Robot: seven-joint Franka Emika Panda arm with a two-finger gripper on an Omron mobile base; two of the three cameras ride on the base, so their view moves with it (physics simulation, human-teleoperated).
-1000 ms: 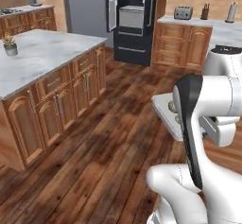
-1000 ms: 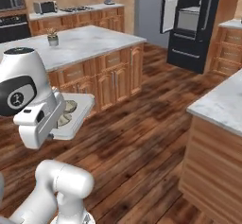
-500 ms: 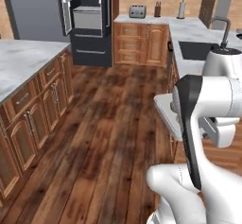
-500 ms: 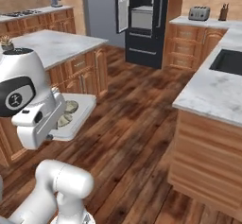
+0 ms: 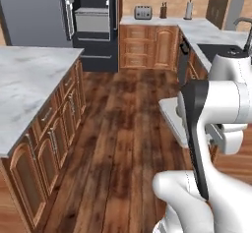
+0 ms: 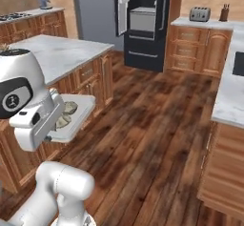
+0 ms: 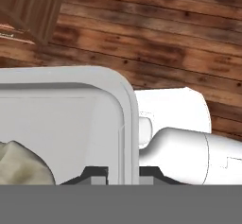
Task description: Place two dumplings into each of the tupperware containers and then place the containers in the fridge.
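My gripper (image 7: pixel 124 173) is shut on the rim of a whitish tupperware container (image 7: pixel 71 119), one finger on each side of its wall. A pale pleated dumpling (image 7: pixel 21 168) lies inside at the lower left. From the right base view the container (image 6: pixel 81 118) juts out level beside the arm, above the floor, with two dumplings (image 6: pixel 66 114) in it. In the left base view a corner of the container (image 5: pixel 171 118) shows behind the arm. The dark fridge (image 5: pixel 93 25) stands open ahead, pale shelves and a drawer inside; the fridge (image 6: pixel 143 25) is at the far end of the floor.
A marble-topped island (image 5: pixel 29 89) with wooden cabinets runs along the left. A counter with a sink (image 5: pixel 216 40) lines the right side, with a toaster (image 5: pixel 143 12) at the back. Open wooden floor (image 6: pixel 152 125) lies between them up to the fridge.
The whole picture has shifted as the base drove and turned: the fridge is now more centred. The container stays in the shut gripper, unchanged relative to the arm.
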